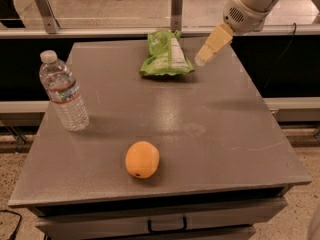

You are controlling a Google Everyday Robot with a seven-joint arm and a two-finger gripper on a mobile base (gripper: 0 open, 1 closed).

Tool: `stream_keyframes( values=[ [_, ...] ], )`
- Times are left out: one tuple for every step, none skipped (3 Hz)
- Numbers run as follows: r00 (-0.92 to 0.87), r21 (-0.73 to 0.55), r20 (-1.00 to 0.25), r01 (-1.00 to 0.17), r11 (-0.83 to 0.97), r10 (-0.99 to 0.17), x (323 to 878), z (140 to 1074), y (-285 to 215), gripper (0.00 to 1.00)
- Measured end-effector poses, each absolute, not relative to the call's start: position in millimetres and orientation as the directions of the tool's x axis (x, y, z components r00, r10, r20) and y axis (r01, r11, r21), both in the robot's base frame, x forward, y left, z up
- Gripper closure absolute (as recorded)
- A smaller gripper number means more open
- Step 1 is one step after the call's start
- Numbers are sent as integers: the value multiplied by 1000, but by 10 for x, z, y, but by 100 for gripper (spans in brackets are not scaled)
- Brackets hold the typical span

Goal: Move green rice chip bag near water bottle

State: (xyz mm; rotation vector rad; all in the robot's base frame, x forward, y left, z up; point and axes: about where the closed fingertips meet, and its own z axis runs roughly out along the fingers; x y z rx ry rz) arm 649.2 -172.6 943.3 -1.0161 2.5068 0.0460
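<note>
**End effector (201,59) just beside the green rice chip bag (165,56), water bottle (64,94) well apart at the left**

At the far left of the grey tabletop (220,139) the water bottle stands upright. It is clear and ribbed, with a white cap and a label band round its middle, and it sits close to the left edge, about midway between front and back.

Further right and nearer the front edge lies a round orange (142,159). It touches nothing else.

Right of centre, at the rear of the tabletop, the green rice chip bag lies flat. It is crinkled and bright green, and a white label panel runs along its right half. It is well apart from the bottle, with bare grey surface between them, and it lies behind the orange.

Just right of the bag, the pale yellow end effector slants down and to the left from the white arm (250,6), which enters at the top right corner. Its tip is just beside the bag's right edge, over the rear right part of the tabletop. It does not touch the bag, but whether the end effector is spread or pressed together cannot be told. It holds nothing that can be seen.

Below the front edge, a drawer with a dark handle (167,227) faces the camera.
</note>
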Motion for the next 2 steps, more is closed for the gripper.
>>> stream_keyframes(
  values=[
    [-671, -87, -423, -639, 765, -609, 6771, 9326, -1547, 0],
    [-702, -45, -428, -612, 789, -569, 7008, 9193, -1334, 0]
  ],
)
